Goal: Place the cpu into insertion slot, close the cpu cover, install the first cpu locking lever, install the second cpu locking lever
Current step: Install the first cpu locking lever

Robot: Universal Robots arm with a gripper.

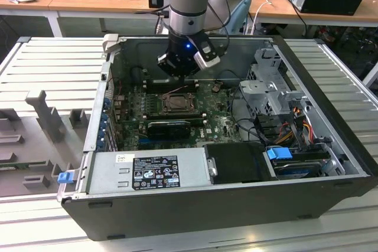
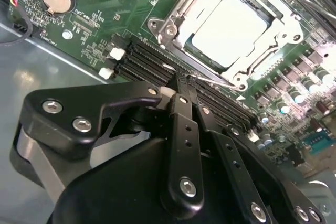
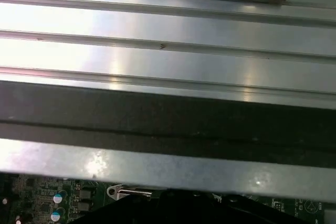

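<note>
Gripper point(image 2: 185, 90): in the second wrist view its black body is cut off by the picture's edge and hides the motherboard point(image 2: 100, 19) beneath it; its fingertips converge, but whether they meet cannot be told. CPU point(image 2: 227, 30): its edges lie tucked under the CPU cover point(image 2: 173, 24); the pin field below is hidden. Locking lever point(image 2: 212, 81): the thin wire's near end vanishes behind the gripper. Exterior view: insertion slot point(image 1: 176, 102) too small to tell detail.

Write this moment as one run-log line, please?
cpu: seated in insertion slot | cpu cover: closed over it | gripper: shut, tips at a thin locking lever
</note>
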